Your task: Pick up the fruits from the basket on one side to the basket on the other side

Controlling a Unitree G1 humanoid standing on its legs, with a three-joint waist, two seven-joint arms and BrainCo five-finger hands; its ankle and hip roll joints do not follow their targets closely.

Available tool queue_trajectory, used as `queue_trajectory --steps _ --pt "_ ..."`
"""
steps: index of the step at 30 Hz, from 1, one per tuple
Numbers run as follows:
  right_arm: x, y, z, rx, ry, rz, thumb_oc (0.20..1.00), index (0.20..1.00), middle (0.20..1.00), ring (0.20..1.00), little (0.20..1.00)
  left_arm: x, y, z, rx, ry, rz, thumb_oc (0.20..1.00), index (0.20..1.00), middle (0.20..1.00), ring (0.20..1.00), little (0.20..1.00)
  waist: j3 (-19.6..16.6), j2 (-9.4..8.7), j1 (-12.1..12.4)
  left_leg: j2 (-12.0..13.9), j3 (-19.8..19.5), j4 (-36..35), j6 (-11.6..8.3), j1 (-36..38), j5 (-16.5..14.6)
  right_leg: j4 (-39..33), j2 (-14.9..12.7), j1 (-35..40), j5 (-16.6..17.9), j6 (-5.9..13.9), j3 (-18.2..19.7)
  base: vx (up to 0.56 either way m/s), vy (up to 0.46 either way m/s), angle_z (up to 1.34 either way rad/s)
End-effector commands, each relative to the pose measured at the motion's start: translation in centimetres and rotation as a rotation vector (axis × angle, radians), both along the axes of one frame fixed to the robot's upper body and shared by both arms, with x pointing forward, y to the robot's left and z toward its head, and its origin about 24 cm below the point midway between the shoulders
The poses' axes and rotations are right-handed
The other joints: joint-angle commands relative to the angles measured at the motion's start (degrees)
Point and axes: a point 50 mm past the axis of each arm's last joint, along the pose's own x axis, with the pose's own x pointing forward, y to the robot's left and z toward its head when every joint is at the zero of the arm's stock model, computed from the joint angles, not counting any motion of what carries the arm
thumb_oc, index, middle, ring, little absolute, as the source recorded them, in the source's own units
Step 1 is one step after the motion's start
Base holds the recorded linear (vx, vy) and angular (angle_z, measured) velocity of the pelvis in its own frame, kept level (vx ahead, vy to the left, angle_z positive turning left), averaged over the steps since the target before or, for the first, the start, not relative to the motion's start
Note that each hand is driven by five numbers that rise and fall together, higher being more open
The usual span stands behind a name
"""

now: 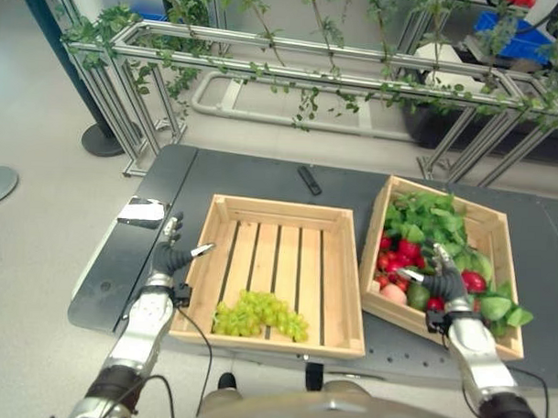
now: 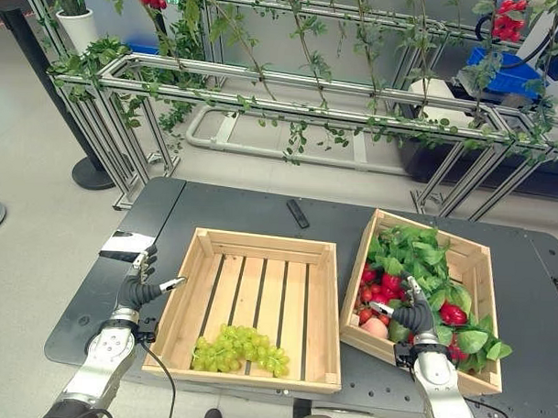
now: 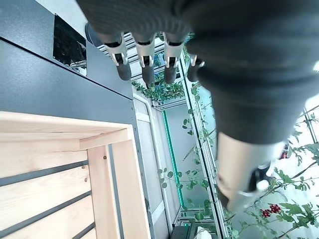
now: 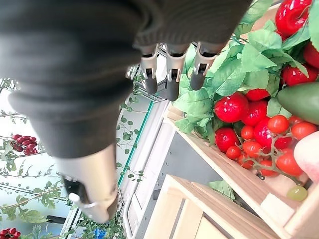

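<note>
A slatted wooden crate (image 1: 279,209) sits mid-table with a bunch of green grapes (image 1: 260,315) in its near part. To its right a second crate (image 1: 377,238) holds red tomatoes (image 1: 397,254), a green avocado (image 1: 417,295), a peach (image 1: 392,293), a red apple (image 1: 474,281) and green leaves (image 1: 425,214). My right hand (image 1: 446,281) hovers open over this crate's near side, just above the avocado; its fingers (image 4: 173,79) are straight and hold nothing. My left hand (image 1: 170,257) is open beside the left wall of the grape crate, fingers (image 3: 144,59) straight.
The crates rest on a dark table (image 1: 262,172). A black remote (image 1: 308,180) lies behind the grape crate, and a shiny dark flat device (image 1: 141,212) lies near the table's left edge. A metal frame with vines (image 1: 312,63) stands behind the table.
</note>
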Motion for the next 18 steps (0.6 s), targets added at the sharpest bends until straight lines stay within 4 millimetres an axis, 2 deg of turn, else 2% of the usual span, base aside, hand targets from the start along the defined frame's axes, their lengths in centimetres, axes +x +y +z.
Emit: queue_trajectory --steps 1,12,17,18 --pt "1.2 -0.2 1.5 0.019 -0.104 -0.029 1.0 1.0 1.0 1.0 1.0 1.1 0.9 1.8 0.017 -0.099 0.014 1.0 1.0 1.0 1.0 1.0 -0.7 -1.6 0.3 1.9 -1.7 6.7 -0.55 -3.7 -3.6 6.3 -3.9 -2.6 -5.0 5.52 0.8 0.0 0.0 0.0" --pt "1.2 -0.9 2.2 -0.005 -0.111 -0.016 1.0 1.0 1.0 1.0 1.0 1.1 1.3 1.8 0.029 -0.084 0.011 1.0 1.0 1.0 1.0 1.0 0.3 -2.15 0.7 1.9 -2.3 7.4 -0.7 -5.0 -3.6 7.0 -3.9 -3.3 -5.2 5.55 0.2 0.0 -0.002 0.02" --pt "2.2 -0.7 2.9 -0.061 -0.106 0.059 1.0 1.0 1.0 1.0 1.0 1.6 1.5 2.4 0.046 -0.098 -0.003 1.0 1.0 1.0 1.0 1.0 1.5 -2.79 1.5 1.9 -3.1 7.9 -0.85 -6.8 -3.2 7.8 -3.9 -4.7 -5.3 5.51 -0.3 0.0 -0.019 0.1" --pt "3.0 -0.4 3.9 -0.103 -0.114 0.13 1.0 1.0 1.0 1.0 1.0 1.8 1.6 2.9 0.057 -0.111 -0.018 1.0 1.0 1.0 1.0 1.0 2.2 -3.19 1.9 2.0 -3.7 8.2 -0.97 -7.9 -3.0 8.3 -3.9 -5.3 -5.4 5.42 -0.8 -0.01 -0.034 0.08"
